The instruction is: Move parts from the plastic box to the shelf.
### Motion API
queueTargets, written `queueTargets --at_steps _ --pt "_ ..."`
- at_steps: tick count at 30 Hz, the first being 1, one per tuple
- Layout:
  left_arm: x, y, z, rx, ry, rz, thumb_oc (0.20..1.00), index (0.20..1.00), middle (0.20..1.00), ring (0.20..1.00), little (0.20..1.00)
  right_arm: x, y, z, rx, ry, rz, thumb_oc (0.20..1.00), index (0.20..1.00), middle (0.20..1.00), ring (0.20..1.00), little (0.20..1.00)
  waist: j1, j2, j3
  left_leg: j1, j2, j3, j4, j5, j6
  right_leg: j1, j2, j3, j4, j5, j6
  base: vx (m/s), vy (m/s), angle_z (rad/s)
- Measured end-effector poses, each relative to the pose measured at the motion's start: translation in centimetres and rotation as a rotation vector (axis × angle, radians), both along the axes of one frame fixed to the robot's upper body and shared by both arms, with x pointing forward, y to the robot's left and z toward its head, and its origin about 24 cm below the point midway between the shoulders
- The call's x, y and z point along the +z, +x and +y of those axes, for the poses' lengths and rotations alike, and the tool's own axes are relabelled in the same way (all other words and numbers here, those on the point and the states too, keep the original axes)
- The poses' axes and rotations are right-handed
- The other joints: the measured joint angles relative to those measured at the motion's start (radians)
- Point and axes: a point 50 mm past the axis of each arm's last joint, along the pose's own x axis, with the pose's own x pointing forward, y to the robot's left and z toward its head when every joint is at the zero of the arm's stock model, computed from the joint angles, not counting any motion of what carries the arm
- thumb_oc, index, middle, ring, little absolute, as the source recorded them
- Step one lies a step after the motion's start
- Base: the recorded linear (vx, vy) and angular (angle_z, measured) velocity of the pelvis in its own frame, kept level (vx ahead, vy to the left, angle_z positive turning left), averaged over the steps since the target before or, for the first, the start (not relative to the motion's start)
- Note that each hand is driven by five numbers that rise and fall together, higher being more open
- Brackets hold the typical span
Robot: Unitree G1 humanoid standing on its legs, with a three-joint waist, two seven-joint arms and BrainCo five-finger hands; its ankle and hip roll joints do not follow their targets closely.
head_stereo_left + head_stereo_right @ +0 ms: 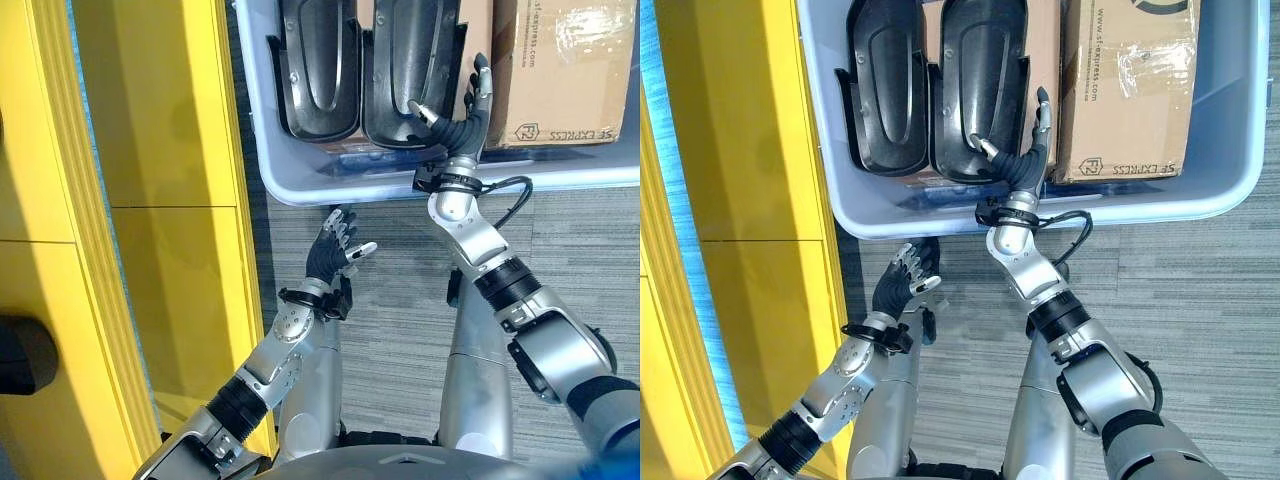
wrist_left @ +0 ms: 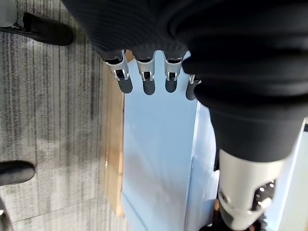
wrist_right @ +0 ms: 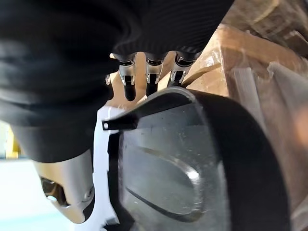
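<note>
With the right hand (image 1: pixel 1025 150) spread wide at the right edge of the nearer black moulded part (image 1: pixel 980 85) in the plastic box (image 1: pixel 1040 215), I'd close fingers behind its rim and thumb on its face before lifting.

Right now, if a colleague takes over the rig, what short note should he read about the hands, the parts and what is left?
Right hand: inside the plastic box, fingers open, spread against the right-hand black part; no closed grasp visible.
Left hand: open, holds nothing, over the carpet just in front of the box.
Parts: two black moulded parts stand side by side in the box, the left-hand black part untouched, beside a cardboard carton.
Done: what looks like a similar black part already lies on the yellow structure.
Left: grasp and lift each part and place it on the shelf; the yellow structure on the robot's left may be it.
</note>
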Motion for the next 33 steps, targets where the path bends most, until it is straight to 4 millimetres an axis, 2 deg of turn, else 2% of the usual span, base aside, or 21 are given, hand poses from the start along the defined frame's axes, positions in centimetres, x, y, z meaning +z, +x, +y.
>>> queueTargets --at_steps 2,3,4,8,13,15,18,23,33 --pt "0.2 0.3 0.5 0.004 0.023 -0.008 1.000 1.000 1.000 1.000 1.000 0.4 0.6 -0.3 -0.033 -0.028 0.028 1.000 1.000 1.000 1.000 1.000 0.004 -0.016 0.003 -0.007 0.003 0.000 0.010 -0.052 0.002 0.007 -0.007 -0.014 -0.022 0.012 -0.015 0.01 -0.071 0.06" --pt "0.2 0.4 0.5 0.000 0.030 -0.004 1.000 1.000 1.000 1.000 1.000 0.2 0.9 -0.5 -0.047 -0.037 0.053 1.000 1.000 1.000 1.000 1.000 0.004 -0.019 0.003 -0.024 0.003 -0.005 0.059 -0.066 0.024 0.014 -0.010 -0.019 -0.024 0.017 -0.013 0.00 -0.048 -0.15" --pt "0.2 0.4 0.5 -0.011 0.034 -0.001 1.000 1.000 1.000 1.000 1.000 0.3 1.2 -0.7 -0.060 -0.044 0.079 1.000 1.000 1.000 1.000 1.000 0.010 -0.022 0.001 -0.025 0.004 -0.016 0.076 -0.060 0.012 0.023 0.002 -0.019 -0.019 0.014 0.000 0.02 -0.060 -0.12" --pt "1.5 0.5 1.3 -0.018 0.051 -0.050 1.000 1.000 1.000 1.000 1.000 0.0 1.7 -1.9 -0.080 0.043 0.153 1.000 1.000 1.000 1.000 1.000 0.009 -0.053 -0.011 -0.017 0.000 -0.006 0.024 -0.059 0.010 0.040 -0.005 -0.022 -0.060 0.025 -0.012 0.02 -0.038 0.17" --pt "1.4 0.6 1.5 -0.016 0.067 -0.029 1.000 1.000 1.000 1.000 1.000 0.6 2.2 -5.7 -0.101 0.456 0.187 1.000 1.000 1.000 1.000 1.000 0.031 -0.054 -0.011 0.003 -0.001 0.002 0.018 -0.059 0.010 0.072 -0.001 -0.017 -0.087 0.037 -0.012 0.01 -0.016 -0.02" --pt "1.4 0.6 1.6 -0.009 0.073 -0.024 1.000 1.000 1.000 1.000 1.000 0.9 2.2 -6.2 -0.082 0.558 0.176 1.000 1.000 1.000 1.000 1.000 0.031 -0.056 -0.011 0.003 0.001 0.002 0.019 -0.059 0.010 0.072 0.000 -0.020 -0.088 0.036 -0.011 0.01 0.001 -0.03" --pt "1.2 0.5 1.7 -0.015 0.093 -0.006 1.000 1.000 1.000 1.000 1.000 1.1 2.4 -6.3 -0.031 0.571 0.187 1.000 1.000 1.000 1.000 1.000 0.029 -0.056 -0.011 0.018 0.005 0.002 0.021 -0.002 0.024 0.084 0.003 -0.019 -0.086 0.040 0.011 0.02 -0.007 -0.10" --pt "0.9 0.5 1.8 -0.015 0.105 0.012 1.000 1.000 1.000 1.000 1.000 0.4 2.5 -6.8 -0.061 0.547 0.256 1.000 1.000 1.000 1.000 1.000 0.029 -0.057 -0.010 0.037 0.005 -0.003 0.018 0.008 0.008 0.112 0.001 -0.028 -0.089 0.033 0.021 0.01 -0.025 0.06" --pt "1.4 0.4 2.5 -0.034 0.114 0.013 1.000 1.000 1.000 1.000 1.000 0.9 3.3 -8.5 -0.120 0.332 0.361 1.000 1.000 1.000 1.000 1.000 0.049 -0.063 -0.012 0.040 0.016 -0.021 0.003 0.005 0.008 0.124 0.003 -0.066 -0.081 0.027 0.004 -0.01 -0.028 0.06"
